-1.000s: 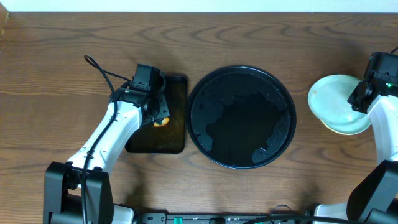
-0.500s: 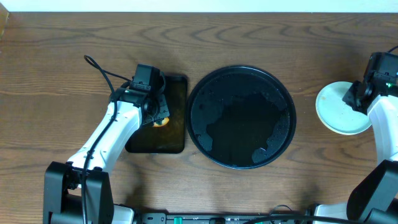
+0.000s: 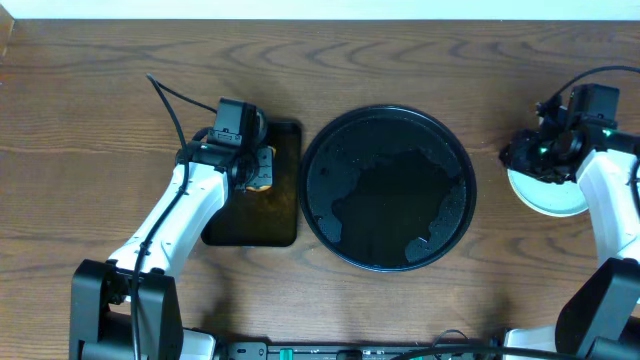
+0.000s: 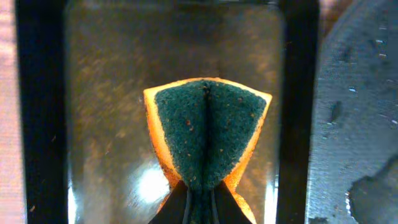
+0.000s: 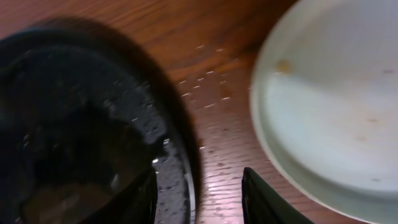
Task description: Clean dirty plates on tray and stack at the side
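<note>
While the left gripper (image 4: pixel 199 190) pinched a folded sponge (image 4: pixel 205 124) tight over the rectangular tray (image 3: pixel 282 215), the right gripper (image 5: pixel 199 193) hung part-open and empty beside a pale plate (image 3: pixel 552 197), lying flat, face up, on the tabletop (image 3: pixel 100 80) right of the round tray (image 3: pixel 388 118).

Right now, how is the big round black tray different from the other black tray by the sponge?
The round tray is a circle; the rectangular tray has straight sides. The round tray is wider than the rectangular tray. The round tray holds nothing but wet patches, while over the rectangular tray the left gripper pinches a sponge in its jaws. Both are black and shiny, with no plates.
</note>
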Controlling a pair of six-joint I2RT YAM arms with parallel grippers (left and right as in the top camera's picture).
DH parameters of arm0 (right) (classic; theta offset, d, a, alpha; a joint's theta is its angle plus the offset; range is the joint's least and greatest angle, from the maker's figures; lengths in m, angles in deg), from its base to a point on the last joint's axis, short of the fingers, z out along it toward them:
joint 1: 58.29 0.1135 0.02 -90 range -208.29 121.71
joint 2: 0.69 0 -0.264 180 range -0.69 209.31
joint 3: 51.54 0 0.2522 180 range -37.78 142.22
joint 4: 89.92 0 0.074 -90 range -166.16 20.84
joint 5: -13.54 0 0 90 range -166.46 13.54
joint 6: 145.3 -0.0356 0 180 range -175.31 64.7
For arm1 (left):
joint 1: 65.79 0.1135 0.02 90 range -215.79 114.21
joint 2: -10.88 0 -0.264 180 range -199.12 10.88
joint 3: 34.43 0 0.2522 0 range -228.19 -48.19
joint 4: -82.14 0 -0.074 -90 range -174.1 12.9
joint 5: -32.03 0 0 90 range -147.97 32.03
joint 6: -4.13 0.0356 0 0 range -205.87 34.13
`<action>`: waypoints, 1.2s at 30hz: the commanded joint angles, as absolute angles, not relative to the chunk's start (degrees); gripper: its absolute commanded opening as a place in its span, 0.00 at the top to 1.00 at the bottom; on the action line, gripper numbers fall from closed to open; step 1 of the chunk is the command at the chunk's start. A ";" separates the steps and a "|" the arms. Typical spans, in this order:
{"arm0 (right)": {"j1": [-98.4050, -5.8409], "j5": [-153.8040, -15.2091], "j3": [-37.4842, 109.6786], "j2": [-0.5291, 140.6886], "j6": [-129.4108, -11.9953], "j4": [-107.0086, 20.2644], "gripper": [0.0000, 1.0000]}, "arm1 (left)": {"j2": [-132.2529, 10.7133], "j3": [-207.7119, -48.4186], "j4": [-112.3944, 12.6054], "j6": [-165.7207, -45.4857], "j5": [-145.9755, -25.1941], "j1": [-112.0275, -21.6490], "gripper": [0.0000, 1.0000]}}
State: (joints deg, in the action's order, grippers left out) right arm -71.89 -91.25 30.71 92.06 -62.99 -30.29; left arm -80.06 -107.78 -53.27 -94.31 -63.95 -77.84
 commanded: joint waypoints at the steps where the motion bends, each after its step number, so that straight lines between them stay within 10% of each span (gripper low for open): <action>1: -70.93 -93.00 30.75 92.23 -61.41 -29.61 0.58 | -83.16 -107.52 -53.82 -91.04 -69.08 -77.62 0.92; 17: -70.82 -92.41 30.75 92.23 -61.20 -28.35 0.59 | -94.99 -108.63 -51.15 -98.73 -53.46 -75.35 0.92; 23: -70.84 -91.14 30.75 92.23 -60.74 -28.26 0.59 | -92.28 -109.57 -54.25 -85.92 -82.18 -75.20 0.92; 29: -70.84 -90.83 30.75 92.23 -60.76 -27.86 0.61 | -92.56 -108.85 -54.91 -88.06 -84.47 -76.64 0.92; 36: -70.84 -90.81 30.75 92.23 -60.76 -27.58 0.61 | -92.58 -108.42 -53.84 -94.42 -63.62 -78.63 0.92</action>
State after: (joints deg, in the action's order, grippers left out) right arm -71.39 -91.01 30.71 92.06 -61.72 -27.73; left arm -93.04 -109.27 -54.50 -90.71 -74.77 -78.41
